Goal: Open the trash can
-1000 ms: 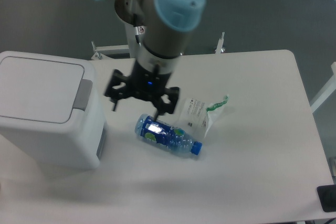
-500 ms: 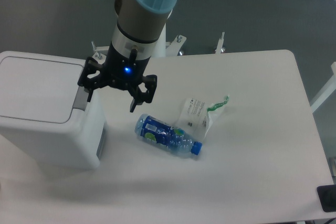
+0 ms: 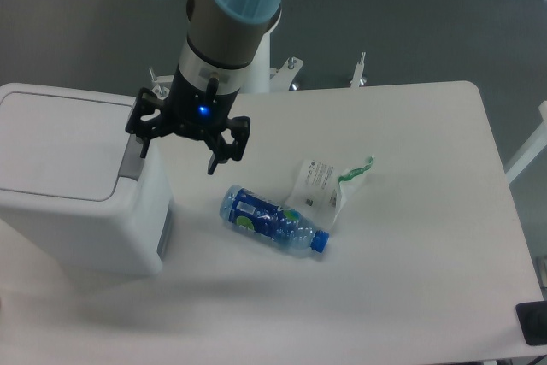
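While the gripper [image 3: 179, 145] hangs spread wide and empty beside the trash can [image 3: 73, 175], lid shut (approach step), next it must press the grey tab [image 3: 134, 153].

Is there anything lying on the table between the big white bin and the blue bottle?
No. In the camera view, only bare table separates the trash can from the bottle; the gripper hangs above nearby.

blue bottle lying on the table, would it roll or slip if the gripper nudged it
The blue bottle lies on its side on the smooth white table, so it would probably roll. It looks like thin clear plastic, likely light and easy to dent. The white wrapper beside it might stop it.
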